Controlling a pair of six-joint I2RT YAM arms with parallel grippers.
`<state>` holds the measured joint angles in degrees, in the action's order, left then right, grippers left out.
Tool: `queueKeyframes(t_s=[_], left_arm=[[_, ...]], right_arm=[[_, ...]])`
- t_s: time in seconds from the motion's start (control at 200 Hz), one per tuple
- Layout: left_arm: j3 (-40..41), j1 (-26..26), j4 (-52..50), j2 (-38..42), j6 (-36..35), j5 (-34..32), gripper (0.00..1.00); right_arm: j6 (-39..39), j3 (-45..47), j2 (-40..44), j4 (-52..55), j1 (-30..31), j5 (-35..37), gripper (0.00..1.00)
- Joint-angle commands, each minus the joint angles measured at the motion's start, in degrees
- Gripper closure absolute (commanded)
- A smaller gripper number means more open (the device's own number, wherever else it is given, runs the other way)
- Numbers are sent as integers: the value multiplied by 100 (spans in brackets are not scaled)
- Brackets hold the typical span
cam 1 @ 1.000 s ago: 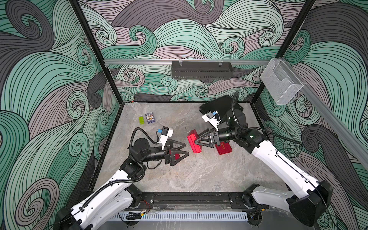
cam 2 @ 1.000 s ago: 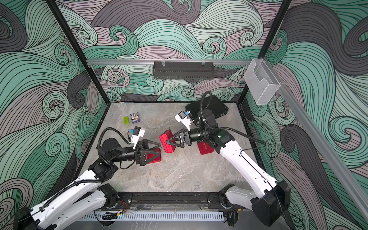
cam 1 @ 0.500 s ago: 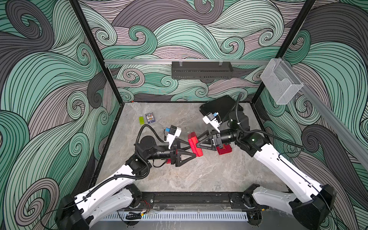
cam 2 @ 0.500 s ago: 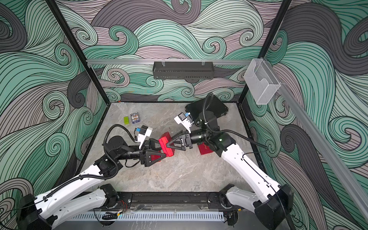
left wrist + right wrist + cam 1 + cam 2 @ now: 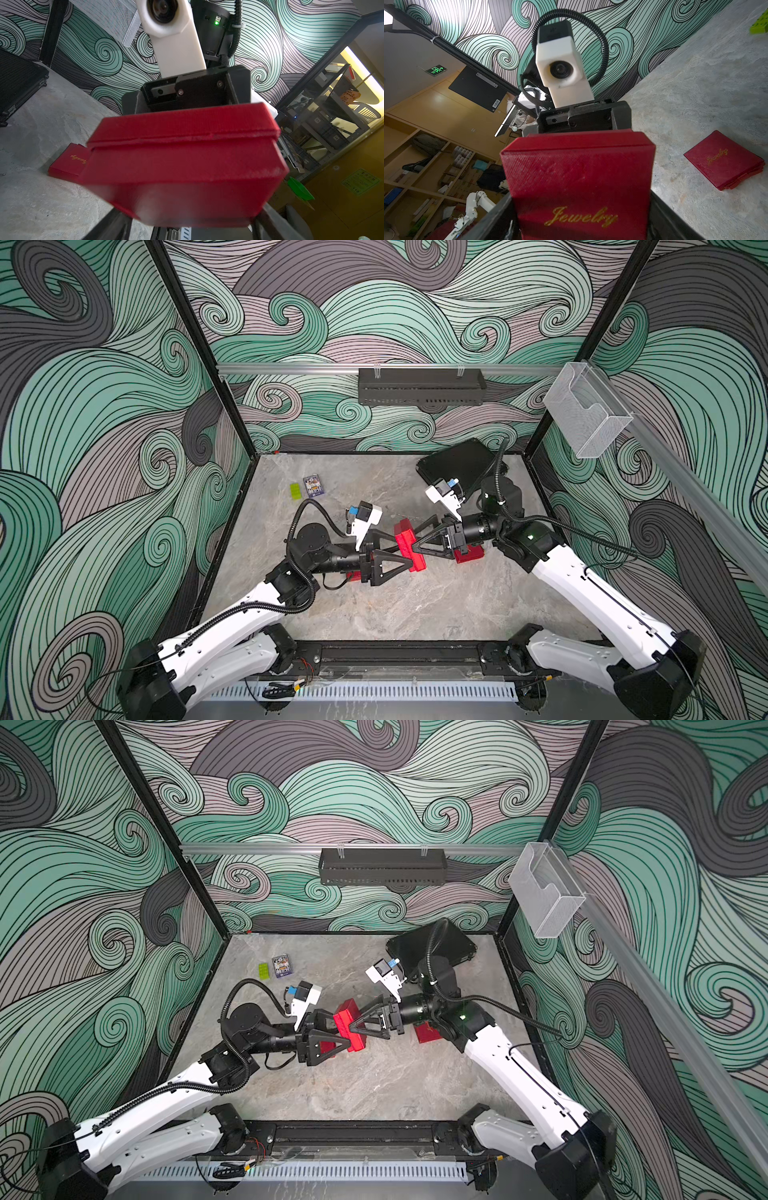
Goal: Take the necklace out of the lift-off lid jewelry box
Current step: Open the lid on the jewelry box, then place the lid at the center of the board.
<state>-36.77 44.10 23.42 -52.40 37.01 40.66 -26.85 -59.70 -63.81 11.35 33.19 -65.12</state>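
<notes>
a: where's the necklace?
b: not visible. my guess is it's inside the red jewelry box (image 5: 410, 546), lid (image 5: 579, 180) still on, held up off the table (image 5: 374, 614) between the arms
a: who has it?
b: the right gripper (image 5: 414, 540) is clamped across it, the lettered lid facing its wrist. the left gripper (image 5: 402, 549) straddles the base (image 5: 182, 176) from the opposite side; pinching or only flanking, i can't tell
a: so the pull?
b: probably along the line between the two grippers, square to the seam (image 5: 187, 136); the box's long side runs across that line
</notes>
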Motion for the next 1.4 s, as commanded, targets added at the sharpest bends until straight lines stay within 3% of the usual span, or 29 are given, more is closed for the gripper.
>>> queueKeyframes(t_s=[0.0, 0.085, 0.595, 0.66, 0.786, 0.941, 1.121, 1.391], left_arm=[[-312, 63, 181, -29, -15, -129, 31], [-302, 62, 142, -9, -1, -176, 46], [-109, 33, -972, 737, -497, -1126, 50], [-137, 21, -1073, 707, -511, -1131, 50], [-137, 8, -1162, 670, -532, -1147, 51], [-128, 2, -1362, 704, -680, -1205, 51], [-89, -4, -1558, 740, -802, -1254, 51], [27, -15, -1634, 665, -823, -1302, 51]], right_arm=[[-61, 76, 156, -274, 46, -82, 26], [-1, 80, 209, -242, 44, 2, 26], [267, 215, 853, 516, -711, 349, 25], [480, 193, 914, 963, -770, 843, 25], [912, -3, 728, 2518, -755, 2859, 26], [531, 609, 163, 2973, -622, 4559, 28], [-170, 1513, -560, 2372, -211, 5492, 24], [-170, 1600, -1559, 2068, -197, 5865, 13]])
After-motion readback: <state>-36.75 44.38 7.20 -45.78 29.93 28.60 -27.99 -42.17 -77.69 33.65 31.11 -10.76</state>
